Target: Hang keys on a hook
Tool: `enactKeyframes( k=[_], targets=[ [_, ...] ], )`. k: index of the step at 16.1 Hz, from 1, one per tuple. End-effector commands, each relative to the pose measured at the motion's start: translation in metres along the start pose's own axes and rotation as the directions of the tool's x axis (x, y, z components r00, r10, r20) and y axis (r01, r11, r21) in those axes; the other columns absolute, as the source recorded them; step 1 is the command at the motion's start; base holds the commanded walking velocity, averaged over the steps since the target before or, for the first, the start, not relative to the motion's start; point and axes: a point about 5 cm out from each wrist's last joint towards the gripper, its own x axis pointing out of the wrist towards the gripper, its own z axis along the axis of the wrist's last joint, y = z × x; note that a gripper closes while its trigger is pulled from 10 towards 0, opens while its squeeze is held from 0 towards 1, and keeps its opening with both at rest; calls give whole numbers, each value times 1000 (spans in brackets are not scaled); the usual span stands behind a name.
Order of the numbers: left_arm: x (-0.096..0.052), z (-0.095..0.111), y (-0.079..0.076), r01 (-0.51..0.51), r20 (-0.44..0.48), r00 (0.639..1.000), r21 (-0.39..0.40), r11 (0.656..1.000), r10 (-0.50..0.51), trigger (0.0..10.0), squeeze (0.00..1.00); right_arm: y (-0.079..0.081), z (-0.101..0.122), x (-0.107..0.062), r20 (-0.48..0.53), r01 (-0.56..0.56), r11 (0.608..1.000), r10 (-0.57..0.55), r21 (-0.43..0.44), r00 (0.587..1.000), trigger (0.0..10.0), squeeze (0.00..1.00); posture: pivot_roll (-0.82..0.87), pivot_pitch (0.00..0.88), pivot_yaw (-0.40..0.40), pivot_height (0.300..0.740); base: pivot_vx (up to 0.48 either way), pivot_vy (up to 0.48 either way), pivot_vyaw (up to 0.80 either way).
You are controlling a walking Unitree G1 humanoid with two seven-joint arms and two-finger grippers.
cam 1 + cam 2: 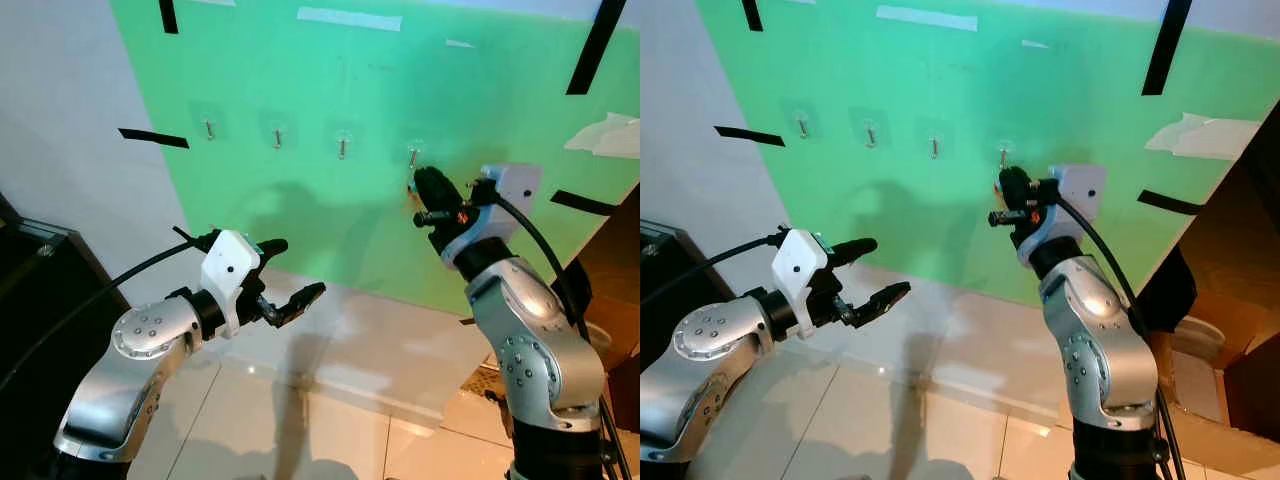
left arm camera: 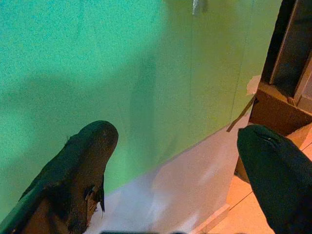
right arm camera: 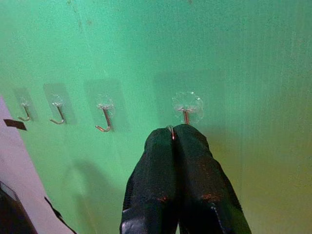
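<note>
My right tool (image 3: 172,134) is raised against the green board (image 1: 330,90), its two black fingers (image 3: 192,161) pressed together. A thin sliver of metal ring (image 3: 170,129) shows pinched at their tips; I take it for the keys, though the rest is hidden behind the fingers. The tips sit just below the rightmost hook (image 3: 186,116), close to touching its stem, and the ring is not over it. Three more hooks run off toward my left along the same row: the nearest (image 3: 104,122), the next (image 3: 59,116) and the farthest (image 3: 25,115), all bare. Each hangs from a clear stick-on pad.

My left tool (image 1: 293,270) is held out low before the wall, fingers spread wide with nothing between them, well apart from the hooks.

Black tape strips (image 1: 152,137) and a white tape strip (image 1: 349,18) mark the board. A dark cabinet (image 1: 30,260) stands at my left, a brown wooden frame (image 2: 280,105) at my right, and pale tiles (image 1: 300,430) cover the floor below.
</note>
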Motion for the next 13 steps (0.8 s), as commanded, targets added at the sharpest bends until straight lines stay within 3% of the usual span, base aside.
enactKeyframes(
  k=[1, 13],
  targets=[
    [0, 6, 0, 17, 7, 1000, 22, 1000, -17, 10000, 0, -1, 0, 4, -13, 9, 1000, -9, 12, 1000, 10000, 0, 11, 0, 16, 740, 0, 0, 0],
    [0, 6, -1, 26, 0, 1000, 12, 1000, -26, 10000, 0, 4, -4, 20, -27, 13, 1000, -13, 23, 1000, 10000, 0, 20, 0, 11, 740, 0, 0, 0]
  ],
)
